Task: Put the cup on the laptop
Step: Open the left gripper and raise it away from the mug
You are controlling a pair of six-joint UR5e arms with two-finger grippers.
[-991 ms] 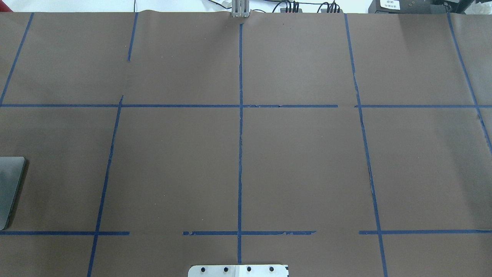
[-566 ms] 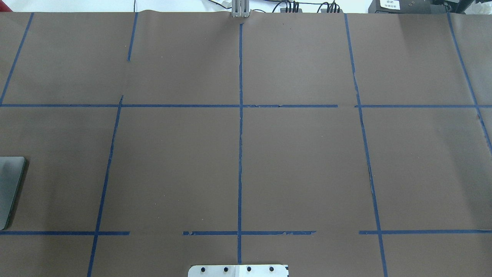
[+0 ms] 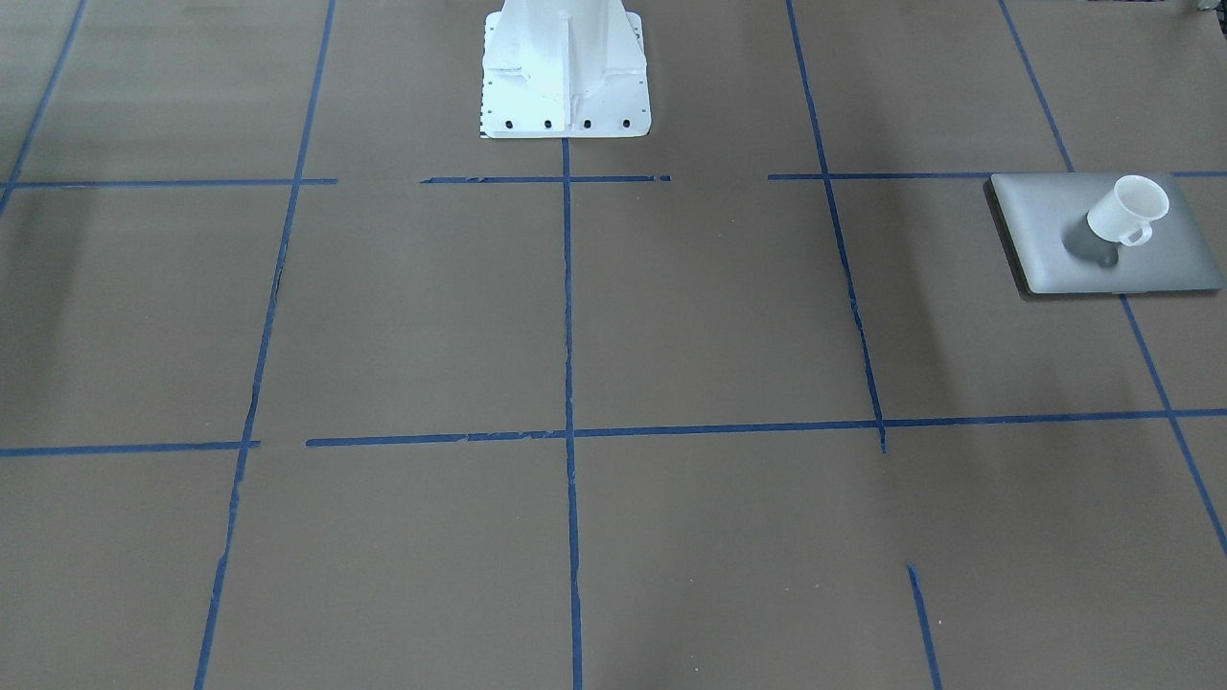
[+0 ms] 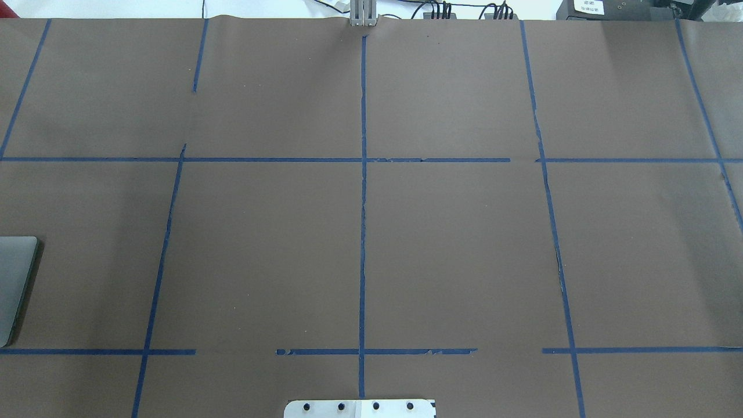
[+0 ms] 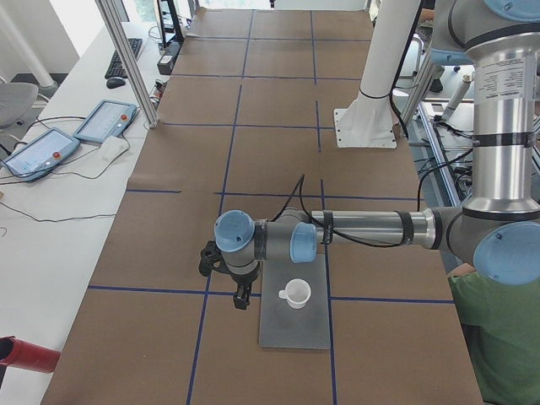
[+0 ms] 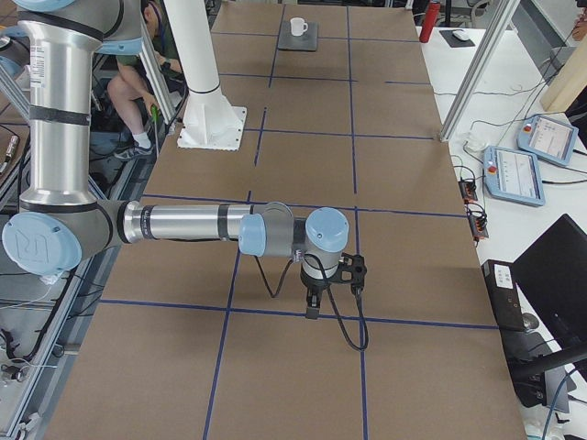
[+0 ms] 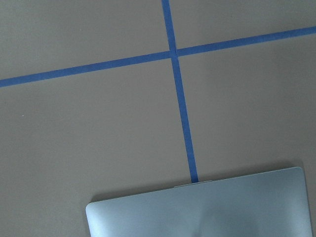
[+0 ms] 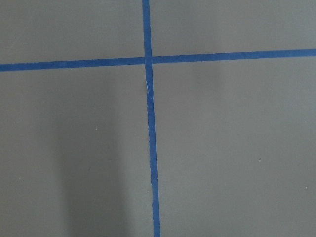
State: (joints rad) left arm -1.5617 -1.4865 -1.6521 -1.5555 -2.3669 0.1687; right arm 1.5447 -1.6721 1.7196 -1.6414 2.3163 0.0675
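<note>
The white cup (image 3: 1126,211) stands upright on the silver-grey laptop (image 3: 1045,220), near its middle. In the exterior left view the cup (image 5: 295,293) sits on the laptop (image 5: 295,331), and my left gripper (image 5: 240,297) hangs beside the laptop's outer edge, apart from the cup; I cannot tell whether it is open or shut. The left wrist view shows one end of the laptop (image 7: 197,212) and no fingers. My right gripper (image 6: 312,307) hangs over bare table far from the cup (image 6: 298,27); I cannot tell its state.
The white robot pedestal (image 3: 566,72) stands at the table's robot side. Blue tape lines (image 4: 363,232) cross the brown table cover. Teach pendants (image 6: 514,170) and aluminium posts (image 5: 126,59) stand along the far side. A person in green (image 5: 498,337) sits behind the robot.
A dark shadow on the laptop's corner in the overhead view has faded. Nothing else on the table has moved.
</note>
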